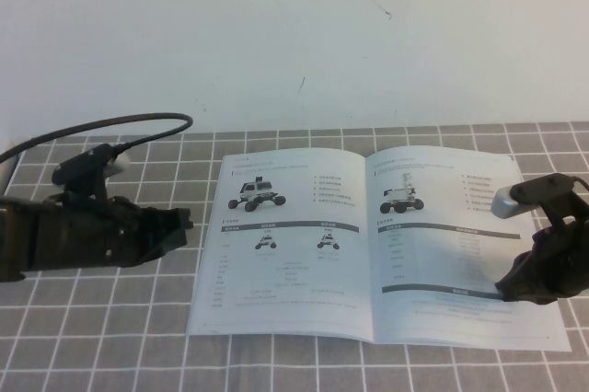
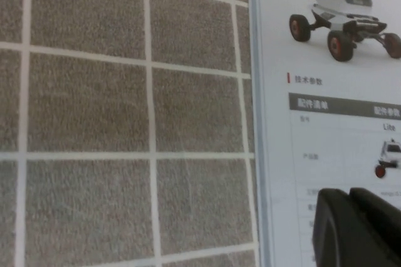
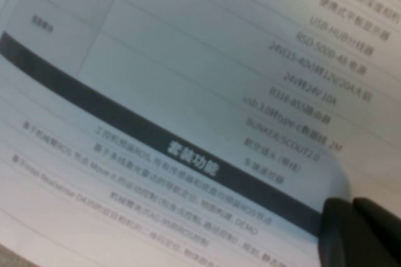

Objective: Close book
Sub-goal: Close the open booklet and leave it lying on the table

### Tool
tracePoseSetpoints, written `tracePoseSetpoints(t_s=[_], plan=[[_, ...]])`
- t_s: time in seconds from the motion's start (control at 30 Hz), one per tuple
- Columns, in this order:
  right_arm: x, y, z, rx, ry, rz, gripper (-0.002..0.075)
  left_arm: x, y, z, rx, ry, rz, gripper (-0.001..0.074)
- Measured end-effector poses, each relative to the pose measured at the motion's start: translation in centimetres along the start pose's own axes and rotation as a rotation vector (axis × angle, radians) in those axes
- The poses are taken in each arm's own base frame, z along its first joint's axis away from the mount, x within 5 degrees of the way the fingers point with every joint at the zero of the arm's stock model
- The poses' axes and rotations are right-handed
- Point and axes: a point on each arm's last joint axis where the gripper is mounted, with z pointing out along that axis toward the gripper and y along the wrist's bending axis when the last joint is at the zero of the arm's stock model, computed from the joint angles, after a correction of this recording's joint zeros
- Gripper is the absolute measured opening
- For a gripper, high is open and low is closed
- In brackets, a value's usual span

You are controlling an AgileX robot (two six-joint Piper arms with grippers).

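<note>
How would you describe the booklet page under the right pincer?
On the grey checked cloth lies an open white paper booklet, the left pincer near its left edge. The page is the right-hand one, with the right pincer over its lower outer corner; only it has a dark band near the bottom.

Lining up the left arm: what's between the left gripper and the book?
Only a bare strip of checked cloth, seen in the high view, separates the left gripper from the book. The right gripper sits over the right page.
</note>
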Motion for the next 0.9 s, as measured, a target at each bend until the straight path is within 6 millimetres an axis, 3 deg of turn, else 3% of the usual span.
tracePoseSetpoints(t_s=[0.3,0.5,0.9], plan=[[0.0,0.0,0.0,-0.002,0.002,-0.001,-0.0003,-1.4,1.3,4.0,-0.038,0.079,0.065,-0.0004],[0.0,0.0,0.0,-0.005,0.004,-0.001,-0.0003,-1.4,0.9,6.1,-0.06,0.15,0.131,-0.0004],[0.0,0.1,0.0,-0.011,0.008,0.001,-0.0003,-2.0,-0.9,6.9,-0.124,0.208,0.217,-0.0004]])
